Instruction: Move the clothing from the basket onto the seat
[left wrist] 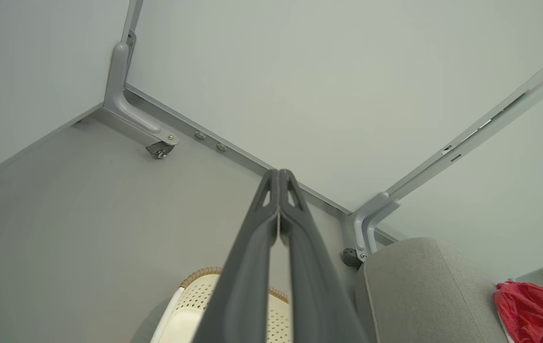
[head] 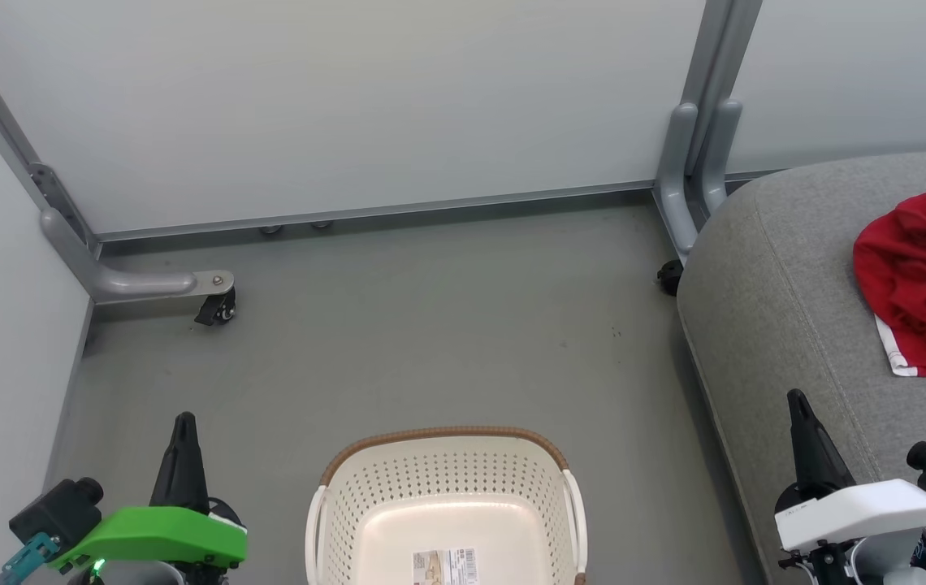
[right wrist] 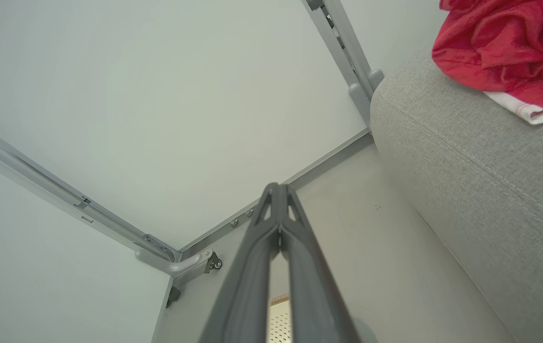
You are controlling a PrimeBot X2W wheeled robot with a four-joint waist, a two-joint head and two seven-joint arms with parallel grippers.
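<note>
Clothing (head: 922, 276) lies crumpled on the seat (head: 780, 325) at 3 o'clock in the head view, red with white trim at its lower edge, touching the grey cushion and set back from its rounded front. Basket (head: 447, 435) stands on the floor (head: 430, 325) at 6 o'clock, its inside bare as far as it shows; the near part is cut off. Left tool (head: 183, 431) at 7 o'clock and right tool (head: 798, 406) at 5 o'clock point up the view, fingers pressed together, nothing held; both wrist views show the tips meeting with no gap. Judgement: the transfer looks still to be done and the arms parked. The next move likely calls for grasping the clothing to carry it to the basket. Label sticker (head: 445, 566) on the basket bottom bears a barcode and small print, too small to read; no brand legible.
</note>
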